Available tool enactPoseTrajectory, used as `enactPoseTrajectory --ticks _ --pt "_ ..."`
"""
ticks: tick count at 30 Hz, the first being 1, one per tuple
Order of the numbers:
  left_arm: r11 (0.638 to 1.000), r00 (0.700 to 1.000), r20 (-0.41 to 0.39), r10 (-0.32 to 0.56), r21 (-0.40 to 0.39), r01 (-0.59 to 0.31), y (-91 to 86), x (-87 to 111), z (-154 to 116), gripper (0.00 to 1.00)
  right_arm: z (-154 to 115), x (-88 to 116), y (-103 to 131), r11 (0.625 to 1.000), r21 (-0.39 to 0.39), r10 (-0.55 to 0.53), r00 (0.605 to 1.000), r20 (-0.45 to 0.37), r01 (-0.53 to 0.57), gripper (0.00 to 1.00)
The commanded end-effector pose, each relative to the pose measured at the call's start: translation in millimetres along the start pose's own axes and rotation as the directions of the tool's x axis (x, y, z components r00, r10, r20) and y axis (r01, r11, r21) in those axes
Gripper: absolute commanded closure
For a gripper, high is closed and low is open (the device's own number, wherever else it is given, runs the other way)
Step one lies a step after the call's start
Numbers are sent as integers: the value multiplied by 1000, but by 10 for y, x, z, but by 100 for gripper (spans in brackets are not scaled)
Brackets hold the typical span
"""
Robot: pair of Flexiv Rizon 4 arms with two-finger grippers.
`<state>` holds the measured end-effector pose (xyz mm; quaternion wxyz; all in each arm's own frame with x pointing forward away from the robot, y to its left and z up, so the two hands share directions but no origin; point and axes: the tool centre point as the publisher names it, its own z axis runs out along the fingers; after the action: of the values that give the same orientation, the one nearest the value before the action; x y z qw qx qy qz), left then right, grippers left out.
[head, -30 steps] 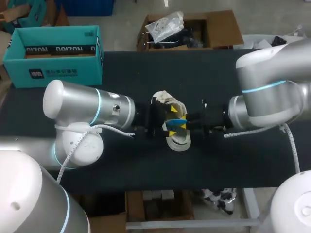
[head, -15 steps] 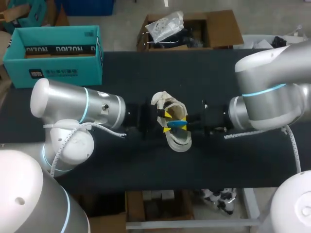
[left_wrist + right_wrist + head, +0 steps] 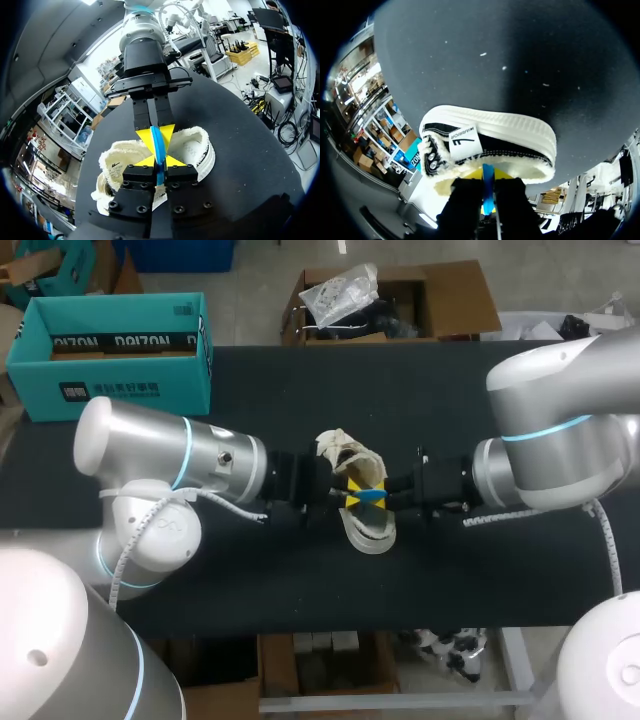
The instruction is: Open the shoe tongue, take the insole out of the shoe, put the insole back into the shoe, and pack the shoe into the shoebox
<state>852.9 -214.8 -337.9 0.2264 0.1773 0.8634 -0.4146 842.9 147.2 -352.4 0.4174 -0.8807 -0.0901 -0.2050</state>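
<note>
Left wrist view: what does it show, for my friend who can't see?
Two yellow-tipped grippers, the left gripper near and the right gripper opposite, pinch a blue insole on edge above a fluffy white shoe on a black table.

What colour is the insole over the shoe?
Blue. The insole shows best in the left wrist view.

Fleecy-lined shoe [image 3: 370, 530], ribbed rubbery sole [image 3: 510, 122], smooth blue insole [image 3: 159, 145], matt black table [image 3: 300, 580].
</note>
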Motion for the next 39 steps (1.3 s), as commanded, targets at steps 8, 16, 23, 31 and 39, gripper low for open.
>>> enactPoseTrajectory --ticks 8,16,23,31,39 --pt "1000 1000 3 -3 -4 3 53 23 32 100 -195 -92 -243 999 -42 -23 999 -23 22 79" --pt "1000 1000 4 -9 2 9 66 23 44 100 -162 -53 -225 999 -38 -19 1000 -10 19 100" --pt "1000 1000 -10 -22 5 22 67 18 29 53 -63 10 -97 1000 -16 0 1000 14 0 100" --pt "995 995 -54 -89 51 91 6 5 -236 0 -53 -32 21 999 -34 35 999 35 -34 100" --pt "967 967 -114 -227 89 238 -102 -53 -576 0 7 -152 88 995 -64 88 990 109 -81 100"
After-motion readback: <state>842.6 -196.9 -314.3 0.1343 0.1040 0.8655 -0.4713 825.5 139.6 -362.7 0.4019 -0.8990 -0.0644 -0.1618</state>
